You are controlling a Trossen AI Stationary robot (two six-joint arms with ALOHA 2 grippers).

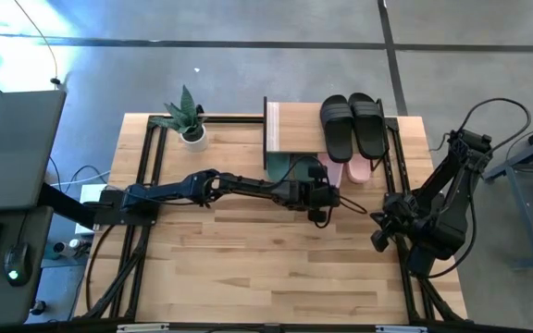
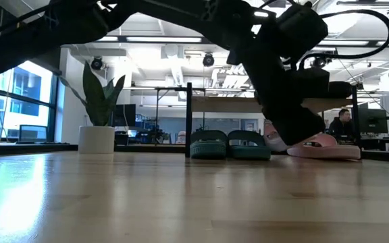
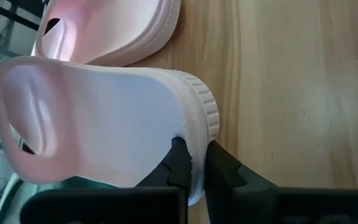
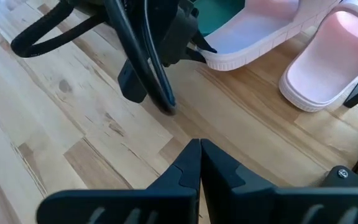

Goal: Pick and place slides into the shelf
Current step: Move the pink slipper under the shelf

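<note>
The left gripper [image 1: 329,196] is clamped on the heel rim of one pink slide [image 3: 104,118], the fingers [image 3: 182,163] pinching the ribbed sole edge, just in front of the shelf [image 1: 294,128] near the table's middle. From the low view the slide appears tilted, heel raised and toe down by the shelf's lower level; whether the toe touches the tabletop [image 1: 266,268] cannot be confirmed, as the arm blocks it. The second pink slide [image 1: 359,170] lies just beside the first, partly under the shelf's right end. The black pair [image 1: 352,125] rests on the shelf's top board, so that part of the task looks complete. A teal-green pair [image 2: 229,144] already occupies the lower level on the left. The right gripper [image 4: 199,163] waits at the table's right edge with its fingers closed on nothing. Judgement on the step in hand: the held slide wants feeding toe-first into the free space to the right of the teal pair, kept low enough to pass under the top board and level enough that the toe does not catch. The grip is on a thin edge of a soft sole, so a slow push is advisable; a twist could lever the slide out of the fingers. It should also be steered clear of its neighbouring mate. Hidden items: the tabletop under the shelf and the free space on it are covered by the top board from above, and a potted plant [image 1: 189,118] stands well apart at the far left.
</note>
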